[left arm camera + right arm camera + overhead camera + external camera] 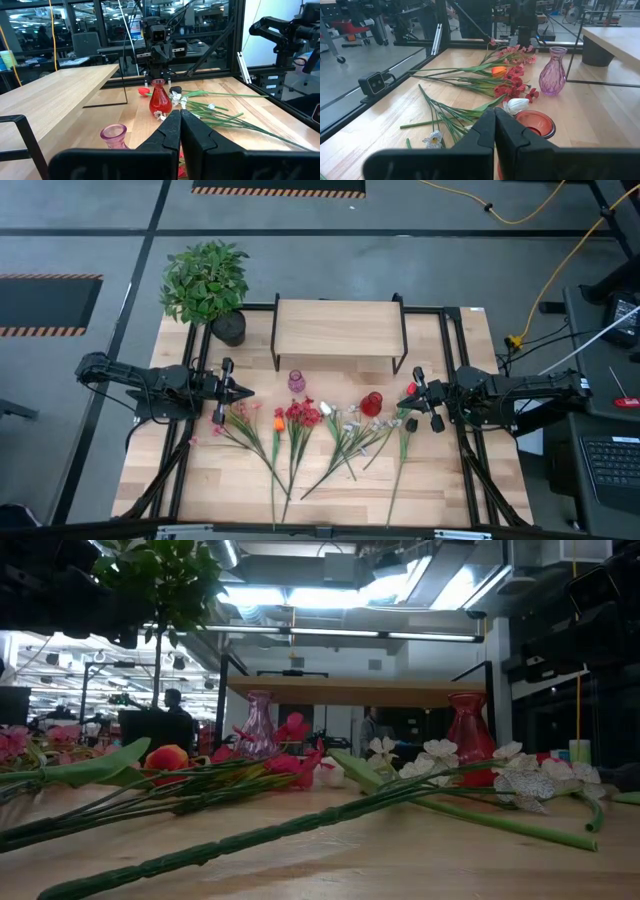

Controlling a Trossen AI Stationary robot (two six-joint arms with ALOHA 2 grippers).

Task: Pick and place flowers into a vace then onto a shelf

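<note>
Jaws on both arms are clenched on nothing, the left gripper [243, 391] hovering at the table's [150, 470] left side and the right gripper [404, 402] at its right, facing each other. Between them the flowers [300, 430] lie flat in a loose row, thin green stems fanned toward the front edge, with pink, orange, red and white blooms. Behind them stand a pink vase [296, 381] and a red vase [371, 403], before the light-wood shelf [338, 328].

Flowers [300, 435] lie flat, fanned out before the shelf [338, 328]; pink vase [296, 381] and red vase [371, 403] stand upright among the blooms.
</note>
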